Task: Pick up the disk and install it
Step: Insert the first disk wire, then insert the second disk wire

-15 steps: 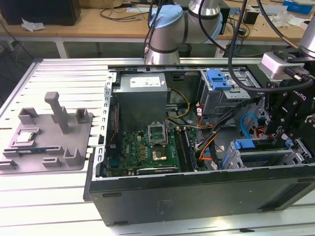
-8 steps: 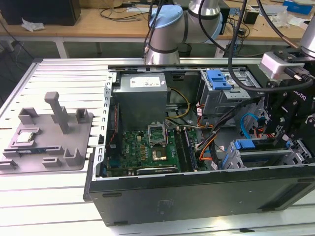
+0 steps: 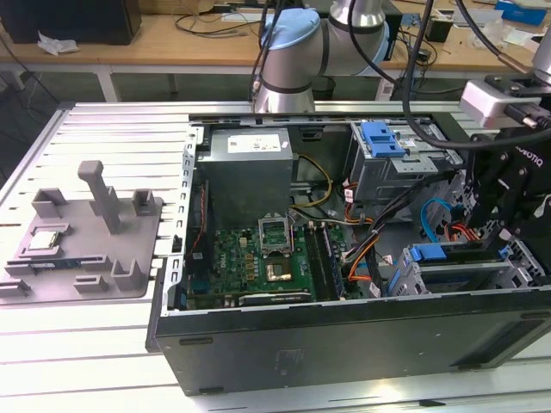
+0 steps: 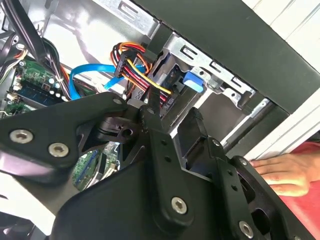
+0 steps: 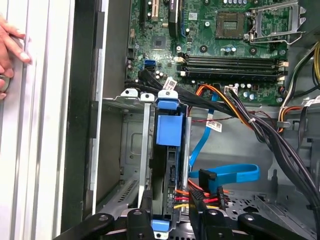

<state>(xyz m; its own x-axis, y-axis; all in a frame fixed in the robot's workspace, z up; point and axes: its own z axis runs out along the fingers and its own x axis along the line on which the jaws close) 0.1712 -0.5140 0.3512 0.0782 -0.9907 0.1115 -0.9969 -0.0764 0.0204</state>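
Inside the grey metal drive cage [image 5: 131,150], the blue-framed flat disk [image 5: 166,150] is seen edge-on, its end just below the part-open black jaws of the gripper [image 5: 167,212].

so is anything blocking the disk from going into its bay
Nothing visible. In the first wrist view the blue-framed hard disk stands inside a slot of the grey metal drive cage, with the end effector at its outer end. The red, yellow and orange cable bundle lies beside the slot, not across it.
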